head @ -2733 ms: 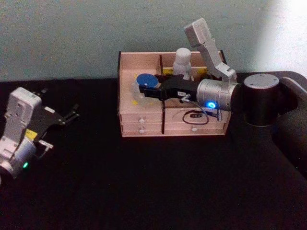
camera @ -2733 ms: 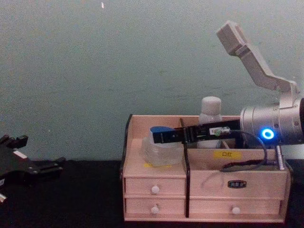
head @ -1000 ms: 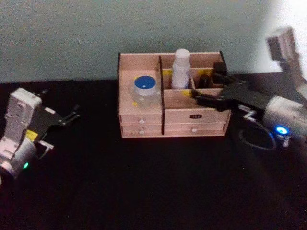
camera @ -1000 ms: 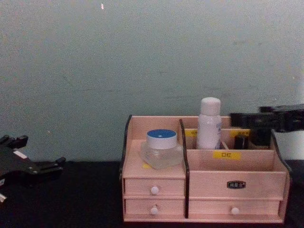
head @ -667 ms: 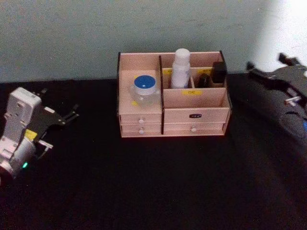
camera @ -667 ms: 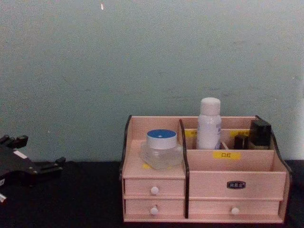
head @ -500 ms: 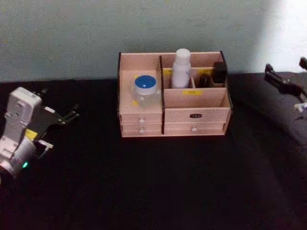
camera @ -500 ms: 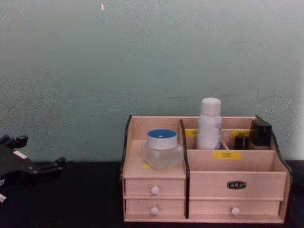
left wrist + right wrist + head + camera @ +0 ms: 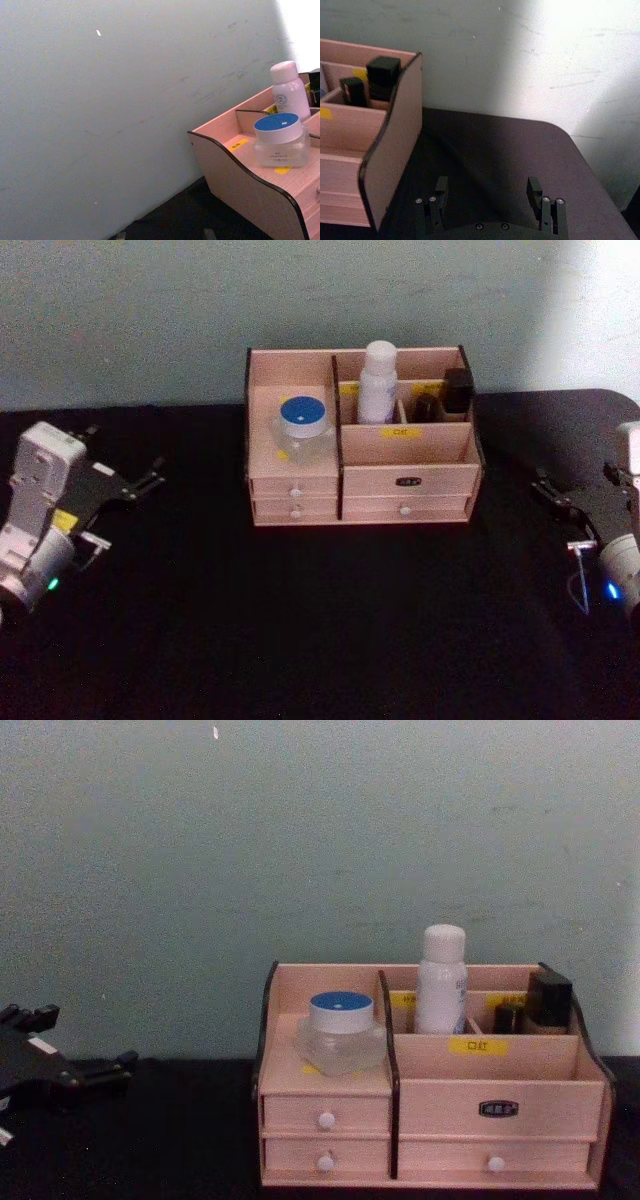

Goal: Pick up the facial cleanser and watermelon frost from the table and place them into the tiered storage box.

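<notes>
Jar (image 9: 304, 417) and bottle (image 9: 377, 370) now sit in box (image 9: 405, 445); right end effector (image 9: 590, 502), spread and empty, has withdrawn to desk (image 9: 330, 620) edge, task apparently finished.

Black table (image 9: 320, 620), pale green wall (image 9: 300, 840)

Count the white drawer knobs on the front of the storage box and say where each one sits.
3. On the tiered storage box: upper left drawer knob, lower left knob, lower right knob.
</notes>
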Tool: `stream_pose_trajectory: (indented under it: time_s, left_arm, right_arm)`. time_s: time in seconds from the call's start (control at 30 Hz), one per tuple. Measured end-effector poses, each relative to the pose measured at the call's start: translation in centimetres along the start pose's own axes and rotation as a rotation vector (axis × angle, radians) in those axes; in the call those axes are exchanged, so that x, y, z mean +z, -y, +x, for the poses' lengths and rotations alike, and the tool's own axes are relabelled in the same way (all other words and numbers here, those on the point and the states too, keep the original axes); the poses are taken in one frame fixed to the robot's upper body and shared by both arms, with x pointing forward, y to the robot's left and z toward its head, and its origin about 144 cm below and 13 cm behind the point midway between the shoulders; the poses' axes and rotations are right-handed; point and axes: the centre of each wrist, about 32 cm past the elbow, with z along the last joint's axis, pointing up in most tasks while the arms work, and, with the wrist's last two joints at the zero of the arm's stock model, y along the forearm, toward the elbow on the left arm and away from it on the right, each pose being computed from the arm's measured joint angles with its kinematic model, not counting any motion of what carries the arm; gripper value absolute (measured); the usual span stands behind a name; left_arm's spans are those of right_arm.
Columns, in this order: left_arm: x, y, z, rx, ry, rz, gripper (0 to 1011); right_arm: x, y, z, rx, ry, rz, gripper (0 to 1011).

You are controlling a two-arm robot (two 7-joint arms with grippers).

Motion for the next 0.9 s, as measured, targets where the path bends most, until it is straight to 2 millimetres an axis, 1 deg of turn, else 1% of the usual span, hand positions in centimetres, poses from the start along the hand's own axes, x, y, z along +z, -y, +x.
stream_pose_trajectory:
  time_s: [0.2, 0.9]
  left_arm:
    - [0.0, 0.0, 0.0, 0.0, 0.0, 0.0, 1001]
    - [0.0, 0.0, 0.0, 0.0, 0.0, 0.0, 1001]
  right_arm:
    - [-0.55, -0.71, -0.06, -0.003, -0.001, -0.03, 1000]
    - [-0.5, -0.59, -0.04, -0.006, 0.001, -0.025, 1000]
